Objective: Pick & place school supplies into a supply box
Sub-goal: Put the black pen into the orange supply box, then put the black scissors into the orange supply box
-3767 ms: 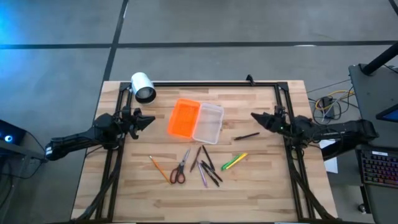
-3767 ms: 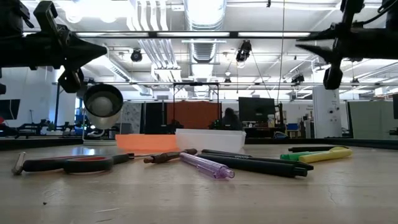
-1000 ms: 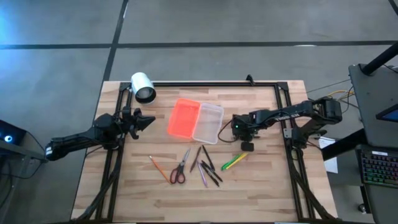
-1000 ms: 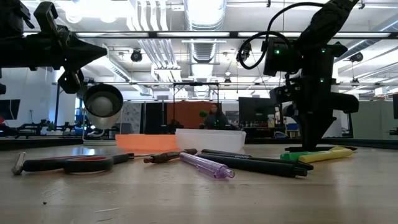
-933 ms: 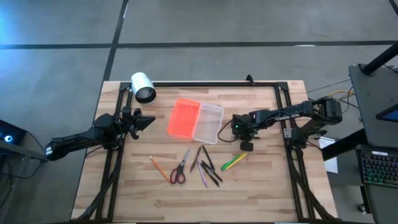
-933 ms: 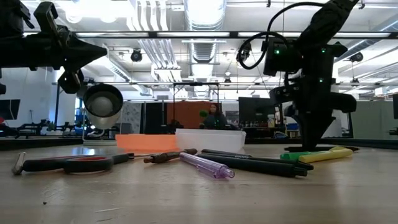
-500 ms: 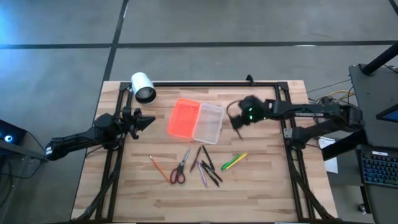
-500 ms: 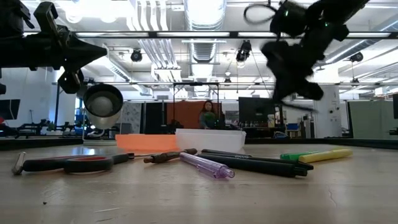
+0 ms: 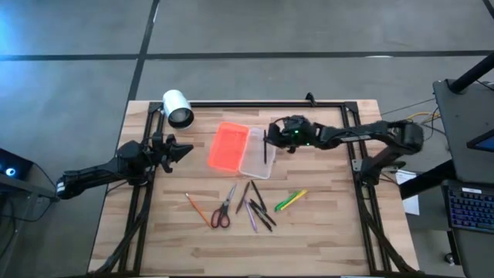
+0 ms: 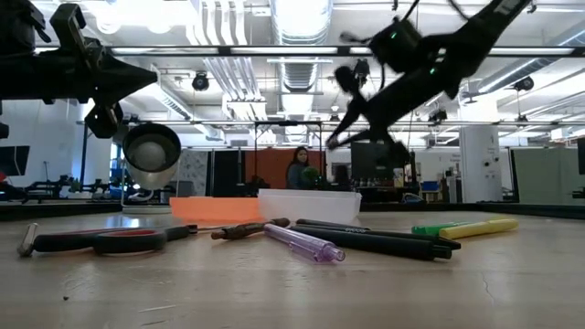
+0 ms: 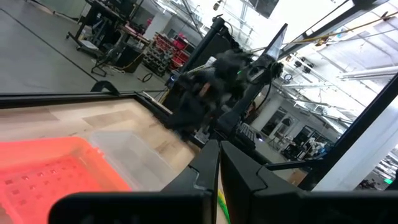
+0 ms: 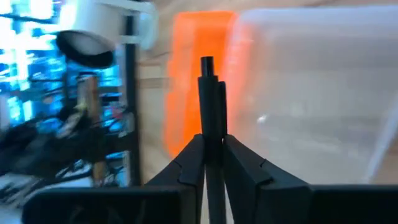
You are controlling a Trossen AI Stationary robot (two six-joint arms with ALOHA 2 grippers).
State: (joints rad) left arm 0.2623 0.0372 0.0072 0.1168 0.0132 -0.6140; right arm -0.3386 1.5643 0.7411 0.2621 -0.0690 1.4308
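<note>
the right gripper (image 9: pixel 269 140) is raised above the table (image 9: pixel 332 224), out over the clear tray (image 9: pixel 258 154) of the open pencil case, with a thin dark pen (image 9: pixel 265 147) pinched between its fingers (image 12: pixel 194 158). in the right wrist view the pen (image 12: pixel 211 93) stands straight out past the fingertips and points over the clear tray (image 12: pixel 311 87), with the orange lid (image 12: pixel 196 68) just beyond it. from table height the arm is blurred, so how high the pen hangs above the tray is hard to judge. the orange lid (image 9: pixel 228 146) lies flat, folded out beside the tray on the side toward the left arm. the other supplies lie on the wood nearer the front edge: the red-handled scissors (image 9: pixel 223 211), an orange pencil (image 9: pixel 197 208), a loose bunch of dark pens (image 9: pixel 258 207) and the green marker and yellow highlighter (image 9: pixel 290 200). a white cylinder (image 9: pixel 177 107) sits at the far left corner of the table. the left gripper (image 9: pixel 184 150) waits at the left side, its fingers (image 11: pixel 205 168) pressed together on nothing. a person (image 10: pixel 299 170) stands in the room beyond the table.
</note>
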